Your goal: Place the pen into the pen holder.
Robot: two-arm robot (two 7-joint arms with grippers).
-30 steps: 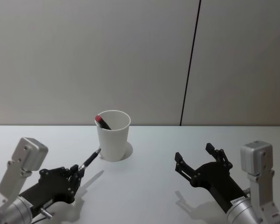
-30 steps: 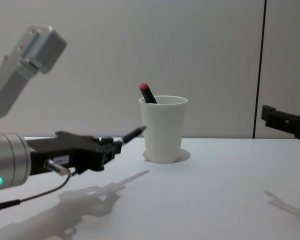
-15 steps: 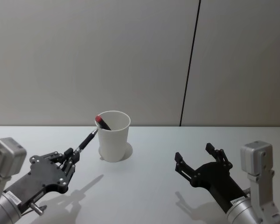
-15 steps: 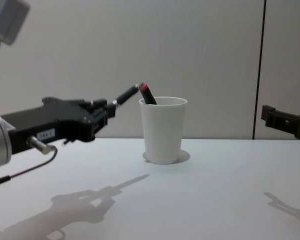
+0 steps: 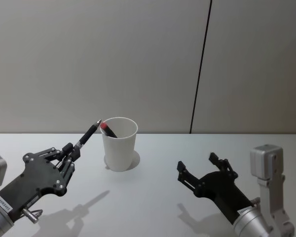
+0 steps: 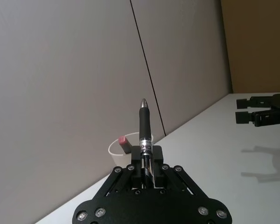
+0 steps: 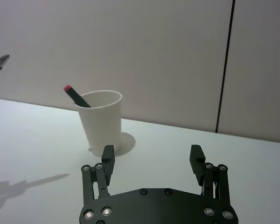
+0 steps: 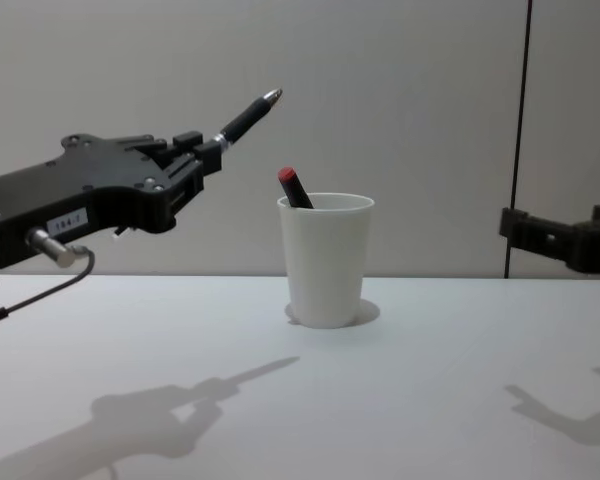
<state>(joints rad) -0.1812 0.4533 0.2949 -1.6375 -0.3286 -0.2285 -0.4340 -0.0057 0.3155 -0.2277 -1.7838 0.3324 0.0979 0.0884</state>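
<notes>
Big matt white table in front of me, pale grey panelled wall behind w/ a thin black seam. My left gripper hangs in the air on the left of the table, jaws pinched on the rear end of the slim black pen with the silver tip. I grip it at the back so most of the barrel is free to go in. It's held high, I think, so it clears the rim.

My right gripper moves low over the table on the right, well apart from everything. Its jaws are spread wide w/ nothing between them, starting in toward the middle.

Pen holder, the plain white tapered paper cup with a rolled rim, stands upright mid-table. A dark pen with a red cap leans inside on the left of the rim, cap poking out.

My pen slants up & fwd. Its tip is near the rim's left edge and higher than it, not inside yet. Prob next: hold it nearly still, tip up, while the open right gripper comes in toward the cup and pen, w/o knocking the light cup or the red-capped one
</notes>
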